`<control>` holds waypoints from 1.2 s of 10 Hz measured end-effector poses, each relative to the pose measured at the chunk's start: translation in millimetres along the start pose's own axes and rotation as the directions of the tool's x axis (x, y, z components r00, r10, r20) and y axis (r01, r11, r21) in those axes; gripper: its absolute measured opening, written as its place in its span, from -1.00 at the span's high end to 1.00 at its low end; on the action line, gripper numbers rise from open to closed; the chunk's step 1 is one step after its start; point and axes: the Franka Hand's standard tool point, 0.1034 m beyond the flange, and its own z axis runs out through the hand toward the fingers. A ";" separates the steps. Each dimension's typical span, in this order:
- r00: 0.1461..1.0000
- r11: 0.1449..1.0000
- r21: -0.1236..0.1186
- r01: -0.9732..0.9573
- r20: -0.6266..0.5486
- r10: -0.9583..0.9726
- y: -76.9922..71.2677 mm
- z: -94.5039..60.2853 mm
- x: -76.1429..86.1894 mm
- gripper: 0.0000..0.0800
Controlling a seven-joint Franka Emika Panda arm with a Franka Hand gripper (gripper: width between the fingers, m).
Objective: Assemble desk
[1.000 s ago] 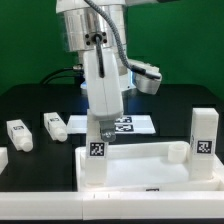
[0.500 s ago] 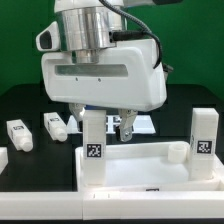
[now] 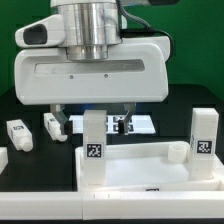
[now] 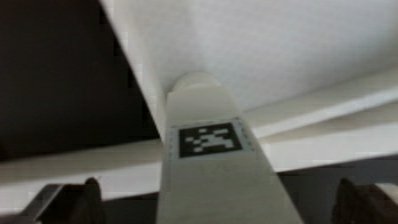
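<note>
wrist view: claw point(image 4: 217, 203) spread astride desk leg point(image 4: 214, 120)

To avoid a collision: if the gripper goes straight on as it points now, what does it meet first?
Probably the upright leg, standing between the open fingers of the gripper; the desk panel lies below. Depth is unclear.

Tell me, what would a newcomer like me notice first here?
The bulky white gripper fills the top of the exterior view, its fingers open on either side of an upright tagged leg at the white desk panel's corner on that view's left. A second leg stands at the corner on that view's right, and two loose legs lie on the black table farther left.
</note>
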 end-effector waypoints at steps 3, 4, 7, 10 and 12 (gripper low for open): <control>0.995 0.995 0.000 -0.101 0.002 0.101 0.3 0.8 -0.5 -0.11; 0.984 0.984 0.000 -0.177 0.002 0.177 0.0 1.0 -0.7 -0.11; 0.803 0.803 -0.011 -0.596 -0.001 0.596 -0.5 0.9 -1.4 0.29; 0.381 0.381 0.015 -0.925 0.023 0.924 1.6 2.5 -0.8 0.29; 0.308 0.307 0.017 -0.951 0.029 0.951 1.3 2.7 -0.9 0.29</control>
